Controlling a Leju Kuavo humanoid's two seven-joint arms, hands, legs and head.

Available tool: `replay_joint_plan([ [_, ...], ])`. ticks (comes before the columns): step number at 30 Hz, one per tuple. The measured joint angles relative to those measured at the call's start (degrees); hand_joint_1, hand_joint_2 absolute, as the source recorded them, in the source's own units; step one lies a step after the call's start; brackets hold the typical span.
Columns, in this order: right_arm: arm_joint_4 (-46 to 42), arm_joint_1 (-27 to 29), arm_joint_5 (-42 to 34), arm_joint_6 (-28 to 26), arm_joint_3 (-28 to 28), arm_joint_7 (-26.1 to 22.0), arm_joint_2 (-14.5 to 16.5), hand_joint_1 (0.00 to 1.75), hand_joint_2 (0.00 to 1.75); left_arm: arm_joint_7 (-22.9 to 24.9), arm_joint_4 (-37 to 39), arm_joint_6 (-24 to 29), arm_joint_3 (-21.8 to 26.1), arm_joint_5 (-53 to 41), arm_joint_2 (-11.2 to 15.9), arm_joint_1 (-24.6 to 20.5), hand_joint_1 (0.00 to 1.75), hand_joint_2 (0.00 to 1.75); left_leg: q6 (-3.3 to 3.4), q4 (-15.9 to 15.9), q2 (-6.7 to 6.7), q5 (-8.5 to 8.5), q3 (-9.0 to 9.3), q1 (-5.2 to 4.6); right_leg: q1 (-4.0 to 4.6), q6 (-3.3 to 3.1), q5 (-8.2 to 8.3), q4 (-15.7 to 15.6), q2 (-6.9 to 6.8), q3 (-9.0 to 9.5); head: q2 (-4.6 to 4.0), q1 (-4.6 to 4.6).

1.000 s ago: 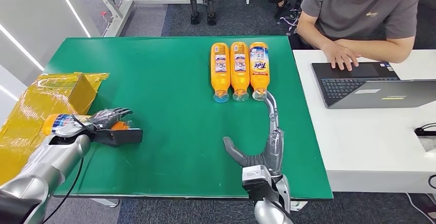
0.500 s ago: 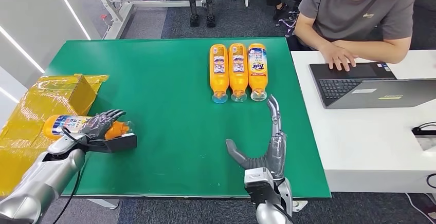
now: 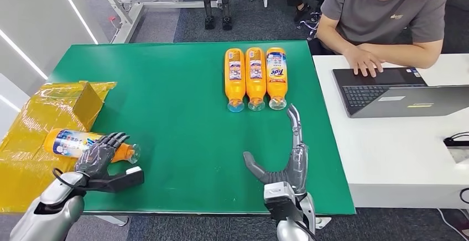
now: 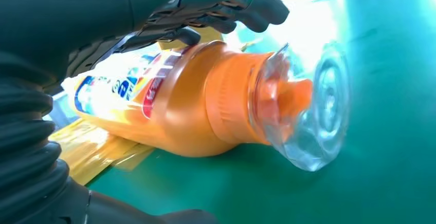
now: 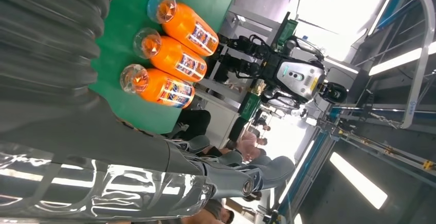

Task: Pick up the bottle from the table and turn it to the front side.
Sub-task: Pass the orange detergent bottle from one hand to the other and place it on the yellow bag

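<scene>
The robot's left hand (image 3: 98, 158) has drawn back toward the near edge, fingers now spread loosely over the orange plastic bottle (image 3: 83, 143) lying released at the green table's (image 3: 177, 114) left side. Right hand (image 3: 287, 161) stays open, empty.

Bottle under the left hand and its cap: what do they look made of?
The bottle looks like glossy orange plastic, with highlights on its shoulder and a printed label. Its cap seems clear hard plastic; the orange spout shows through it.
</scene>
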Motion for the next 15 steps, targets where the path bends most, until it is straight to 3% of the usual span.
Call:
replay_joint_plan([
  [6,0.14,-0.04,-0.38,0.59,-0.03,-0.08,0.01,0.0,1.75,-1.77,-9.4,6.43,4.82,0.38,-0.42,4.63,0.0,1.75,0.0,0.02,-0.1,0.01,-0.27,0.03,0.02,0.0,0.0,0.0,-0.11,-0.21,0.0,0.0],
  [11,1.02,-0.02,-1.67,0.79,-0.04,-1.08,0.14,0.0,1.75,-3.55,-13.08,17.09,7.6,3.95,-1.58,4.07,0.0,1.75,0.0,0.02,-0.14,0.01,-0.29,0.03,0.02,0.0,0.0,0.0,-0.15,-0.22,0.0,-0.01],
  [15,1.8,-0.01,-2.2,0.57,-0.04,-1.55,0.31,0.0,1.75,-3.61,-14.22,19.49,8.46,4.89,-2.69,3.12,0.0,1.75,0.0,0.02,-0.13,0.01,-0.29,0.03,0.02,0.0,0.0,0.0,-0.14,-0.24,0.0,-0.01],
])
